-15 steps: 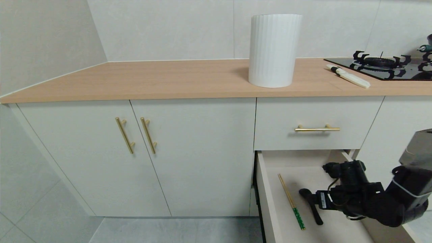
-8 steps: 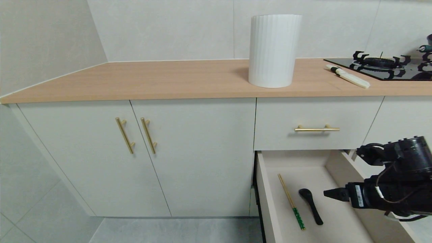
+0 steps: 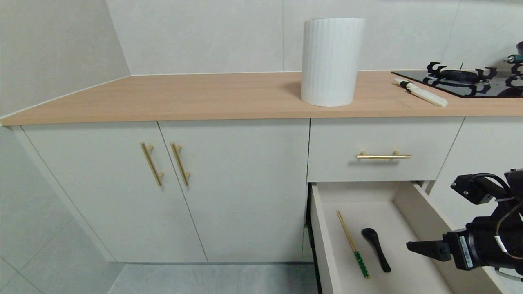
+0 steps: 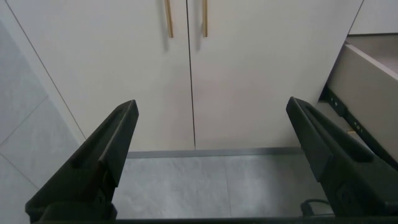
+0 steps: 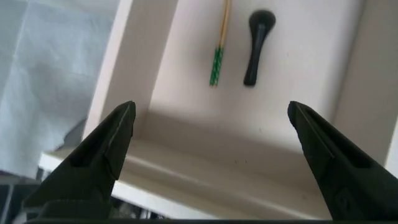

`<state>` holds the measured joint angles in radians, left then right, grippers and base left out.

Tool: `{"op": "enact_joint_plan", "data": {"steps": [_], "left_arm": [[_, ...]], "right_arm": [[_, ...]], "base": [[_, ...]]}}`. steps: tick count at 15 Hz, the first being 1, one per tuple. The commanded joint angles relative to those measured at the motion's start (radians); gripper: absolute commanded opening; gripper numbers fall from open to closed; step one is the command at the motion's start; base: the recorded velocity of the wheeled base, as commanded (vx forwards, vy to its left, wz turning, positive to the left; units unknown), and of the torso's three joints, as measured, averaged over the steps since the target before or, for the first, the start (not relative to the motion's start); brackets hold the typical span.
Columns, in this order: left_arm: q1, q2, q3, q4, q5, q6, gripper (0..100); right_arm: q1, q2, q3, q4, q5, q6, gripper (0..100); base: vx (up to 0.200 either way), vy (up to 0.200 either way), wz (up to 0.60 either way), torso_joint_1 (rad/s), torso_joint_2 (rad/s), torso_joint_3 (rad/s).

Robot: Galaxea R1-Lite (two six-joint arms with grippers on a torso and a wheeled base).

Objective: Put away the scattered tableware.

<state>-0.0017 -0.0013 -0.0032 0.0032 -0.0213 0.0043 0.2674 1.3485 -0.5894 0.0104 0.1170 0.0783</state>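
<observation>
Hovers with the right claw (image 5: 210, 107) spread wide and gripping nothing, above the front right part of the open lower drawer (image 3: 320, 237). Holds the left claw (image 4: 211, 102) just as wide and just as empty, low before the double cabinet doors (image 4: 186, 62), pointing level at them.

Inside the open drawer, along its left wall: a pair of chopsticks (image 3: 353, 245), lengthwise, green ends toward the front edge. Just beside them on the right, not touching: a black spoon (image 3: 376, 249), bowl toward the back, handle toward the front (roughly parallel to the chopsticks).

Above it, the upper drawer (image 3: 367, 139), shut, with a gold bar handle. On the worktop (image 3: 184, 96), close to its front edge over that shut drawer: a tall white ribbed canister (image 3: 331, 61), upright. Farther right, near the front edge and just beside the front left corner of the black hob (image 3: 461, 81): a pale knife-like utensil (image 3: 423, 94) with a dark band, lying flat.
</observation>
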Motion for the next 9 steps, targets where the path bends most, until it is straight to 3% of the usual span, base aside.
{"op": "enact_joint_plan", "data": {"steps": [1, 6, 9], "left_arm": [[0.0, 0.001, 0.0, 0.0, 0.0, -0.001, 100], [0.0, 0.001, 0.0, 0.0, 0.0, -0.001, 100], [0.0, 0.001, 0.0, 0.0, 0.0, 0.0, 100]], "right_arm": [[0.021, -0.014, 0.008, 0.008, 0.0, -0.006, 100], [0.044, -0.017, 0.01, 0.086, 0.0, -0.048, 100], [0.073, -0.011, 0.013, 0.148, 0.006, -0.057, 100]], "base": [[-0.2, 0.0, 0.0, 0.012, 0.0, -0.002], [-0.2, 0.0, 0.0, 0.002, 0.0, 0.004], [0.0, 0.0, 0.0, 0.0, 0.0, 0.0]]}}
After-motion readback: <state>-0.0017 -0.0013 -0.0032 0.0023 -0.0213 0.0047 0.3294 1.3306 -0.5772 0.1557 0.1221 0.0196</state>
